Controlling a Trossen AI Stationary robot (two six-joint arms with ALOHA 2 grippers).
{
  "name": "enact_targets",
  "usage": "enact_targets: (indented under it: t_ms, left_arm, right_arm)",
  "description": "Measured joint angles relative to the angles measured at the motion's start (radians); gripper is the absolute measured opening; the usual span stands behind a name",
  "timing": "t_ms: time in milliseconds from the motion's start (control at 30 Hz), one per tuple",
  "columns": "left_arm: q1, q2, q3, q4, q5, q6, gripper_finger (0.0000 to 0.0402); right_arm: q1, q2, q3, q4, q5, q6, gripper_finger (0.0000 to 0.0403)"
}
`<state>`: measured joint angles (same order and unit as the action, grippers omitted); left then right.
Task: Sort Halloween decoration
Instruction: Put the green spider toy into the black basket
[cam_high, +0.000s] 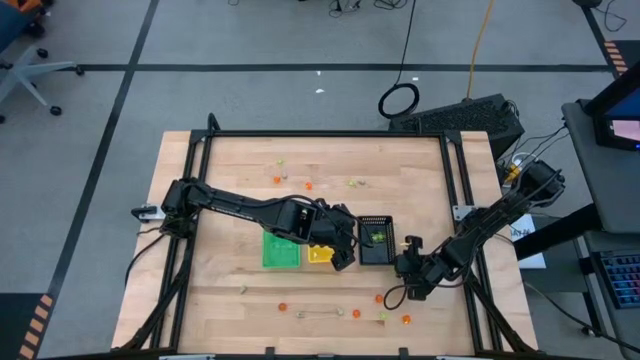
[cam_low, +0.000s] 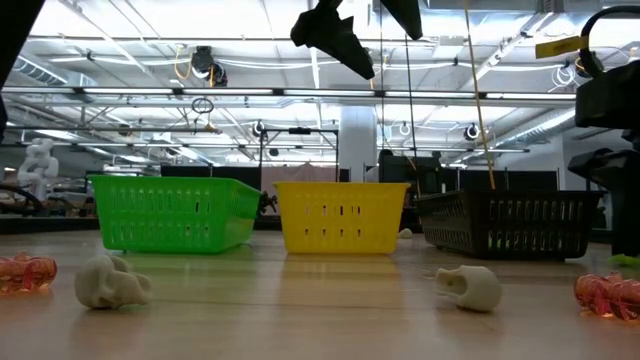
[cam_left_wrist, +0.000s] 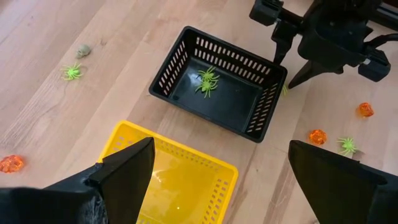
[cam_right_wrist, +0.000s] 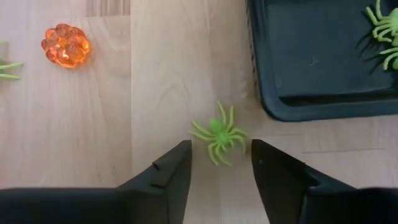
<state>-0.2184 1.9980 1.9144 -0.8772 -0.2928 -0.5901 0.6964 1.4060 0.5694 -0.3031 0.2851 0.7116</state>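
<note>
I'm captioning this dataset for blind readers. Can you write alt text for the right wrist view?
The right gripper, fingers apart, hovers over a small yellow-green plastic spider lying on the light wooden table, just beside a corner of the black plastic tray. More green spiders lie inside the tray, and a translucent orange pumpkin trinket sits farther off.

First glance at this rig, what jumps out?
Three baskets in a row mid-table: green basket, yellow basket, black basket holding green spiders. The right tool stands open over a loose spider beside the black basket; the left tool hangs open above the yellow one.
</note>
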Motion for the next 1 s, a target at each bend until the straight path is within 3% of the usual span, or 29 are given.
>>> enact_targets:
  t_ms: [633,1000]
  left_arm:
    - [0.000,0.000,0.000,0.000,0.000,0.002,0.0368]
    - [0.000,0.000,0.000,0.000,0.000,0.004,0.0368]
  right_arm:
    - [-0.001,0.006,0.001,0.019,-0.056,0.043,0.0006]
    - [-0.001,0.007,0.009,0.030,-0.088,0.084,0.0000]
